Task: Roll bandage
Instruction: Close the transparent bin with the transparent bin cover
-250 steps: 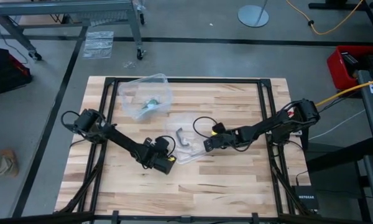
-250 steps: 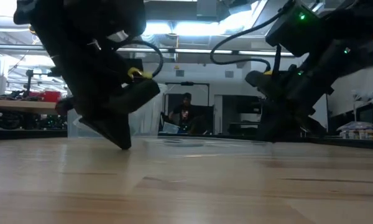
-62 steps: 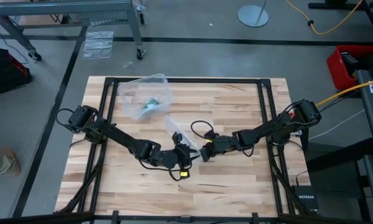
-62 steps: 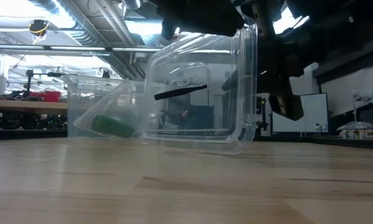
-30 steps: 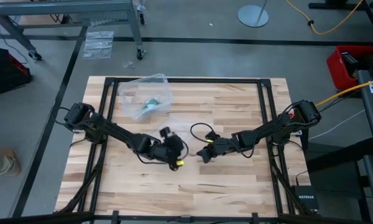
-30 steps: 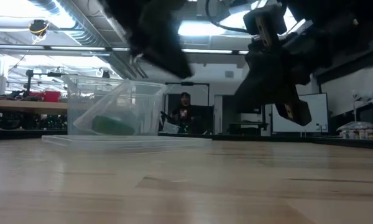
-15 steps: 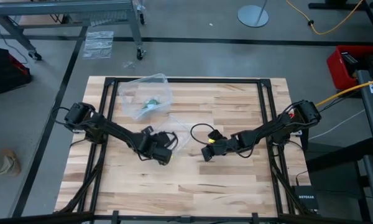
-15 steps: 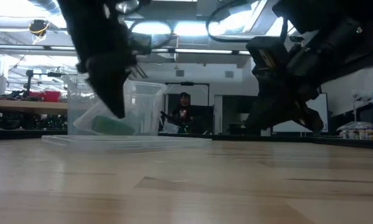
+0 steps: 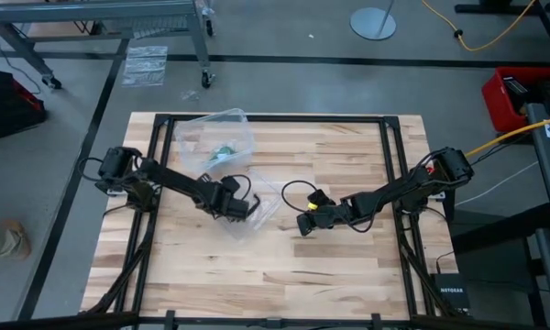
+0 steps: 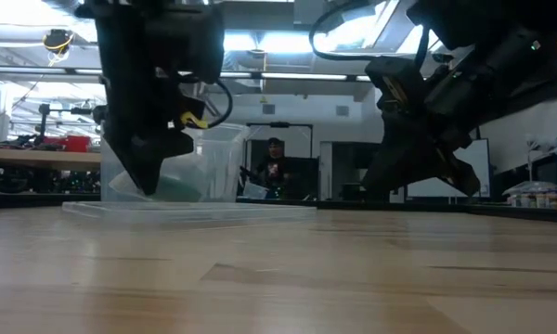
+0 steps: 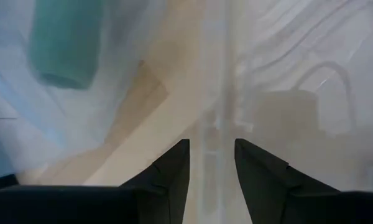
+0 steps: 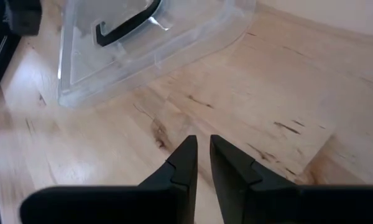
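Here the bandage (image 11: 65,43), a compact green roll, lies inside the clear container (image 9: 222,139), beyond and off to one side of the left gripper (image 11: 211,163), whose slightly parted jaws straddle the clear lid (image 12: 143,50); it is nearer. The right gripper (image 12: 202,158), narrowly parted, holds nothing.

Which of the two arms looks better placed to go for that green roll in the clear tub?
Probably the left. Its left gripper sits beside the clear tub, and its wrist camera already sees the green roll through the plastic. The right gripper is farther off, over bare wood.
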`<state>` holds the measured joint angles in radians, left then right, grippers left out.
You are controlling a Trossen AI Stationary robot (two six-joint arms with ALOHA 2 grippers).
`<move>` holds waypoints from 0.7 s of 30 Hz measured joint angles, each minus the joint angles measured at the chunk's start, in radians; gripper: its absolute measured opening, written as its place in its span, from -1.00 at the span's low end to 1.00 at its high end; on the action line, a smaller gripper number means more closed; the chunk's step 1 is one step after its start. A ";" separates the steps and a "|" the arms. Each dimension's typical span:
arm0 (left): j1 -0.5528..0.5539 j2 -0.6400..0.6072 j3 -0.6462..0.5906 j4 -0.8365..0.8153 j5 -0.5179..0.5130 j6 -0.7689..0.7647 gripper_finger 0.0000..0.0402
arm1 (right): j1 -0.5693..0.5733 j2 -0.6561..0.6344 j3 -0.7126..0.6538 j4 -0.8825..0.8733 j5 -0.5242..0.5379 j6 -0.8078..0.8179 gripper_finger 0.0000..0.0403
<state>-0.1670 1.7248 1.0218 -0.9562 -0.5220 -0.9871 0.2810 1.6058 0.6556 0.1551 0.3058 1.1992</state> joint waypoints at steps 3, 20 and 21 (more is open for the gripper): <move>0.037 0.000 0.000 -0.002 0.000 0.000 -0.40 | 0.000 0.000 0.000 0.000 0.000 0.000 -0.76; 0.168 0.028 0.000 0.062 0.027 0.028 -0.40 | 0.000 0.000 0.000 0.000 -0.002 -0.003 -0.76; 0.169 0.033 0.000 0.078 0.033 0.041 -0.40 | 0.000 0.000 0.000 0.000 -0.002 -0.003 -0.76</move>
<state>0.0015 1.7574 1.0214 -0.8778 -0.4890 -0.9457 0.2813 1.6058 0.6556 0.1551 0.3035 1.1957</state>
